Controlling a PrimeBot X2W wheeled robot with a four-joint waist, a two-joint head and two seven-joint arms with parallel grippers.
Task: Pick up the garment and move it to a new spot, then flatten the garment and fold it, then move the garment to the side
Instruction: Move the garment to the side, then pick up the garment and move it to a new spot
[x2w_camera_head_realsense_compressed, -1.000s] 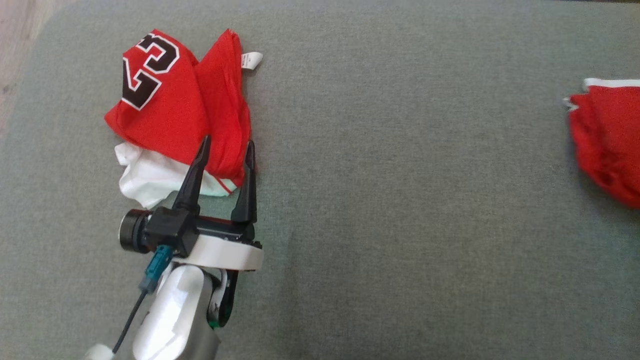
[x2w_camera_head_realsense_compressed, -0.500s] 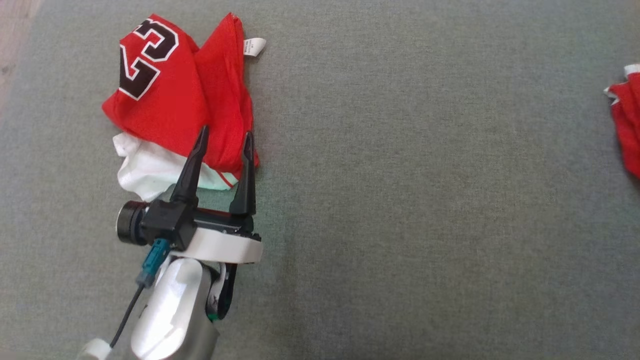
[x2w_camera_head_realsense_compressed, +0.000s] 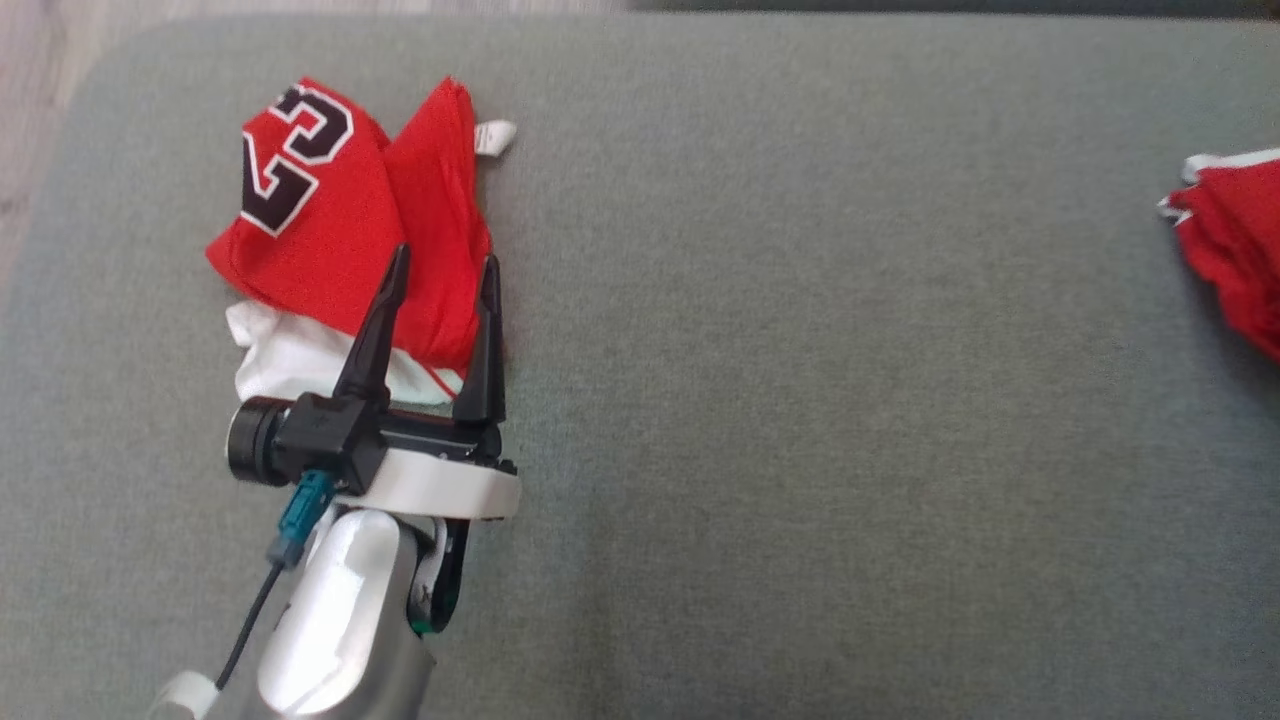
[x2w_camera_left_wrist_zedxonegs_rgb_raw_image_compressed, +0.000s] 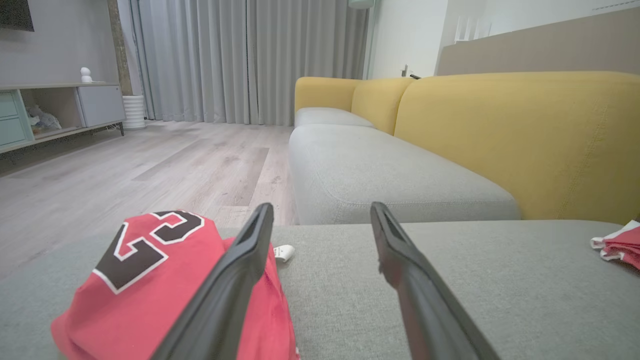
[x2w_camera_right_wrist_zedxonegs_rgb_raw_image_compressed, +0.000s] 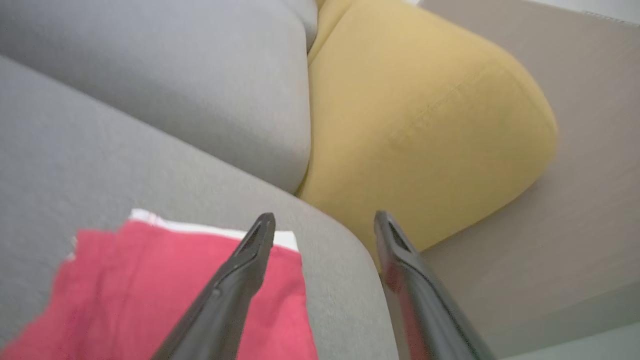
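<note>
Grey cushion (x2w_camera_head_realsense_compressed: 800, 400) takes up most of the head view, with a strip of wood floor (x2w_camera_head_realsense_compressed: 30, 120) at the far left.

Red jersey (x2w_camera_head_realsense_compressed: 330, 240) lies bunched near the cushion's upper-left corner, with a black "23" outlined in white facing up. White cloth (x2w_camera_head_realsense_compressed: 285, 360) sticks out from under its near edge. A small white label (x2w_camera_head_realsense_compressed: 493, 137) pokes out at the top right of the bunch.

Left gripper (x2w_camera_head_realsense_compressed: 445, 255) is at lower left in the head view, fingers pointing up the frame. Its jaws are wide apart with nothing held, and the tips sit over the jersey's near right part. In the left wrist view the fingers seem to be above the fabric, but I cannot tell whether they touch it. The left finger crosses the red cloth, while the right finger is over bare cushion.

A second red garment (x2w_camera_head_realsense_compressed: 1235, 250) with white trim sits at the right edge of the head view, partly cut off and well apart from the jersey.

Right gripper (x2w_camera_right_wrist_zedxonegs_rgb_raw_image_compressed: 325, 215) shows in its own wrist view. Its jaws are spread and grip nothing. The left finger is over that red garment's white-trimmed edge, and the right finger is past the cushion's rounded corner. A yellow backrest (x2w_camera_right_wrist_zedxonegs_rgb_raw_image_compressed: 425, 125) is beyond the tips.

The left wrist view also shows another grey seat (x2w_camera_left_wrist_zedxonegs_rgb_raw_image_compressed: 380, 170) with yellow backs, grey curtains (x2w_camera_left_wrist_zedxonegs_rgb_raw_image_compressed: 225, 60) and a low cabinet (x2w_camera_left_wrist_zedxonegs_rgb_raw_image_compressed: 50, 110) across the floor.
</note>
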